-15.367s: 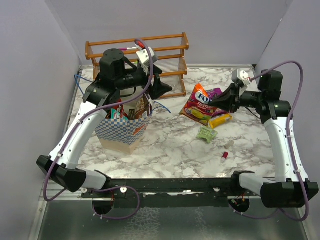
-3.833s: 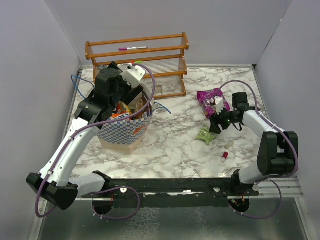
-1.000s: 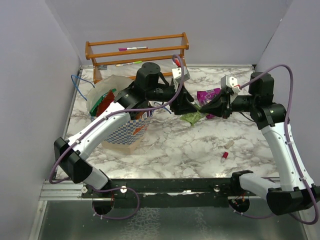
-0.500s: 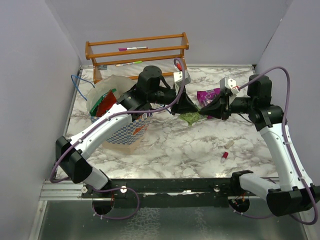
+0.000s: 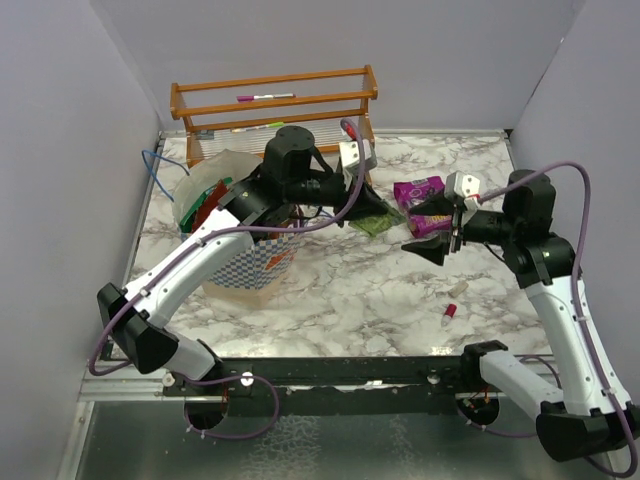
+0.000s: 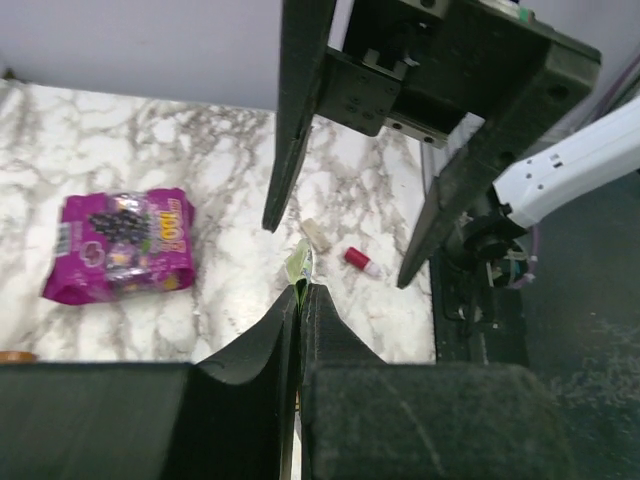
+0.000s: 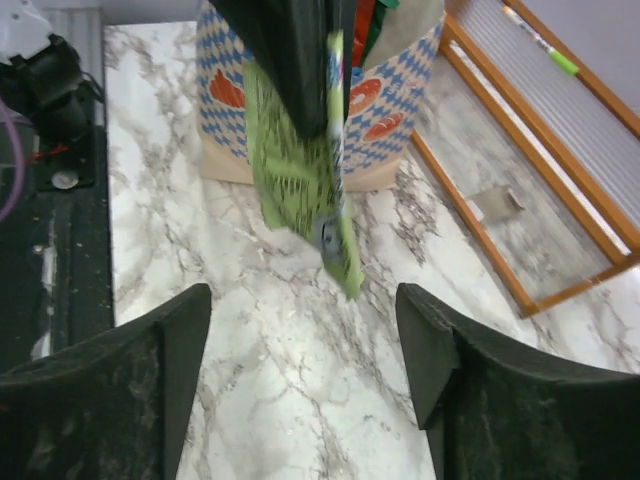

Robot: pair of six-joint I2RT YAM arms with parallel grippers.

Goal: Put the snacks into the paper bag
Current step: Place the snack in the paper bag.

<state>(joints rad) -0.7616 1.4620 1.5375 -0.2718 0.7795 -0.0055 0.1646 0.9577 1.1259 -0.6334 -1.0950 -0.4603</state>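
A small light-green snack packet [image 5: 377, 223] hangs above the table with my left gripper [image 5: 368, 208] shut on its top edge. In the left wrist view only a green sliver [image 6: 299, 268] pokes out between the closed pads [image 6: 330, 330]. My right gripper [image 5: 432, 246] stands open just right of it, nothing between its fingers [image 7: 170, 345]; the packet [image 7: 300, 185] dangles in front of it. A magenta candy pack [image 5: 418, 190] lies on the marble behind. The checkered paper bag [image 5: 250, 265] stands upright at the left with red and green packets [image 5: 210, 203] inside.
A wooden rack [image 5: 275, 108] runs along the back wall with a pen on its top shelf. A tiny red cap-like object [image 5: 450, 311] lies on the marble near the front right. Blue string handles [image 5: 155, 165] stick out behind the bag.
My left gripper has shut on the light-green packet and the right gripper has opened and let it go. The right arm has barely moved sideways; the left has moved in toward the middle.
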